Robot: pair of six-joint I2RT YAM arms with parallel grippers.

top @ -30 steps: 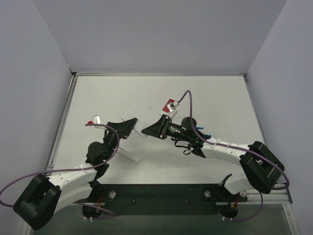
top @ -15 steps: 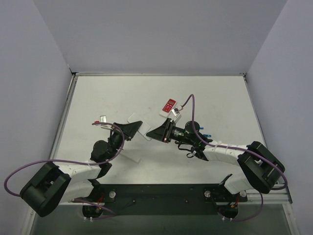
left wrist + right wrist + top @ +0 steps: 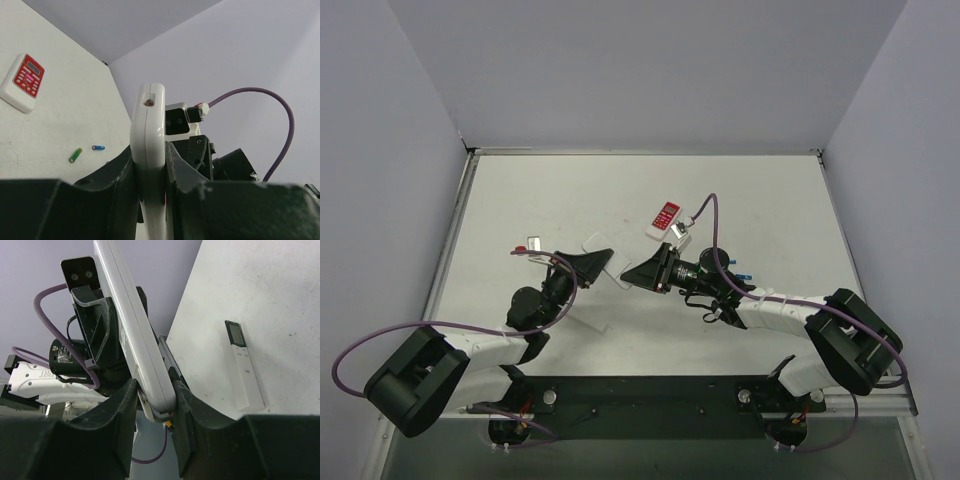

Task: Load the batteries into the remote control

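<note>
A white remote control is held off the table between both grippers. My left gripper is shut on one end of it, where it shows edge-on between the fingers. My right gripper is shut on the other end. A green battery and a blue battery lie on the table beyond the remote, apart from both grippers. Another blue battery is also in view.
A red-and-white remote lies on the table behind the grippers and shows in the left wrist view. A slim white remote lies flat on the table near the left arm. Grey walls enclose the table.
Both grippers moved a little with the white remote: the left one went right, the right one dropped slightly. The red-and-white remote, partly covered before, now shows whole.
</note>
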